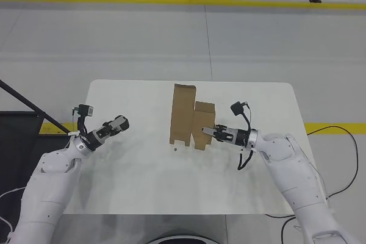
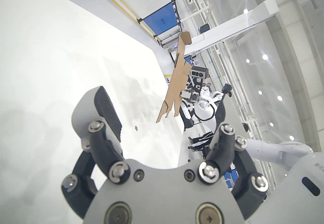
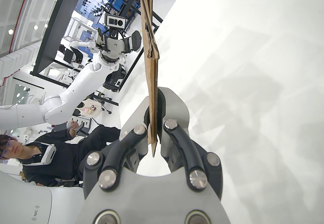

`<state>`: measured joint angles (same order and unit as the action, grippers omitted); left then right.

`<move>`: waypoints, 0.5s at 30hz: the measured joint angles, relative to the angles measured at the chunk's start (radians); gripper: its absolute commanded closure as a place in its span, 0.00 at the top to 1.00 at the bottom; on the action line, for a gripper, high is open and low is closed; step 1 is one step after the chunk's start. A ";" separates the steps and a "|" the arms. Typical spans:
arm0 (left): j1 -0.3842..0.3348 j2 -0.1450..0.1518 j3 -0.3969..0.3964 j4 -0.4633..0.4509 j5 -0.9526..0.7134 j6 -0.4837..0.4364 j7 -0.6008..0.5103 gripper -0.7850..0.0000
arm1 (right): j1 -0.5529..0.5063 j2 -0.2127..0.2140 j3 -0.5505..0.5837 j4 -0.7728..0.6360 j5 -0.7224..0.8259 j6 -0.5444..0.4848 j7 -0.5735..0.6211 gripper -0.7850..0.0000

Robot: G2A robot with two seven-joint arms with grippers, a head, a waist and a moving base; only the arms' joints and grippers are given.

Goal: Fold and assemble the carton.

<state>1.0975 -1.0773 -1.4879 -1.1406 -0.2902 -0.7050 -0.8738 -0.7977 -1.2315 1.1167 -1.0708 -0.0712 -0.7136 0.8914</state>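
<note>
Matt brown cardboard carton [image 1: 184, 116], smooth white table [image 1: 140, 183], brushed-metal tool [image 3: 154, 118]

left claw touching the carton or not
Apart: the top view shows bare table between the left claw and the carton.

Industrial robotics hall, ceiling spotlights [image 2: 265, 57], yellow floor lines [image 1: 341, 127]

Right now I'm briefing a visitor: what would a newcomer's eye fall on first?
The flat brown carton, held up over the middle of the white table, its edge pinched by the right gripper. Next, the left gripper, open and well apart from it, toward the table's left side.
</note>
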 measured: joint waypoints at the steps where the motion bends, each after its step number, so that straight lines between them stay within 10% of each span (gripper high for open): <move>1: 0.002 -0.002 0.010 -0.008 0.001 0.013 0.002 1.00 | 0.000 0.000 0.000 0.000 0.000 0.000 0.000 0.00; 15: -0.113 -0.031 0.148 0.083 -0.055 -0.067 -0.028 1.00 | -0.077 0.024 0.041 -0.065 0.021 -0.014 -0.007 0.00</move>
<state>0.9844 -1.1083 -1.3401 -1.0575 -0.3451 -0.7716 -0.9021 -0.8747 -1.2073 1.1581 -1.1357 -0.0503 -0.7273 0.8842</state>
